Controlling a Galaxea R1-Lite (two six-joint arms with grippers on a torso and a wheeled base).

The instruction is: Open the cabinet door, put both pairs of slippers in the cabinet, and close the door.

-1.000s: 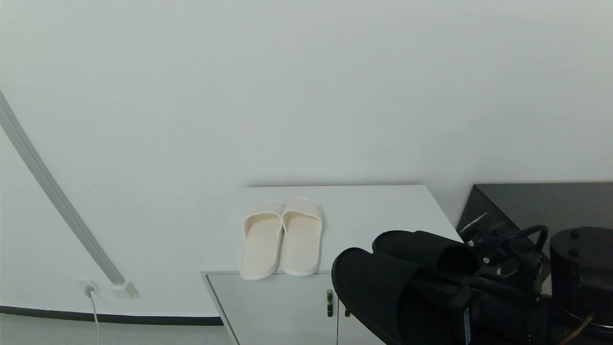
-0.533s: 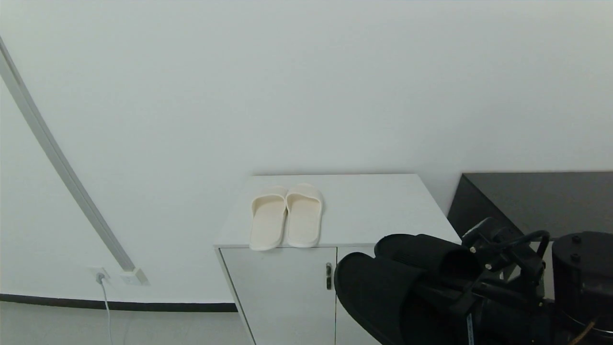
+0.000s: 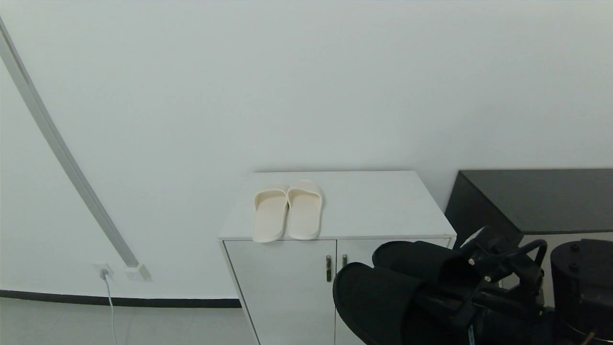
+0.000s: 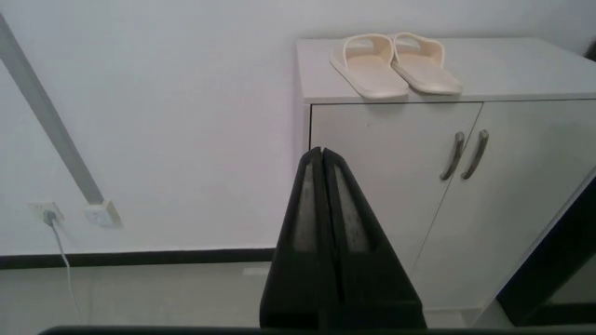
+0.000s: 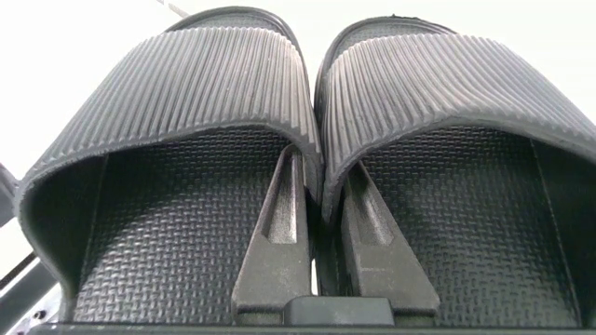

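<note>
A cream pair of slippers (image 3: 287, 210) lies side by side on top of the white cabinet (image 3: 373, 211), toes toward the wall. Both cabinet doors are closed, and their two handles (image 3: 328, 268) meet at the middle seam. At the lower right, in front of the right door, hangs the black pair of slippers (image 3: 407, 282). My right gripper (image 5: 319, 177) is shut on their two inner side walls, one finger inside each slipper. My left gripper (image 4: 323, 158) is shut and empty, low and to the left of the cabinet front (image 4: 391, 177).
A black table (image 3: 536, 196) stands right of the cabinet. On the wall to the left, a grey conduit (image 3: 62, 153) runs down to a socket with a plugged cable (image 3: 106, 280). Bare floor lies in front of the cabinet.
The whole head picture has shifted: the cabinet now looks smaller and higher, with more of its doors showing. The black slippers stay in the right gripper.
</note>
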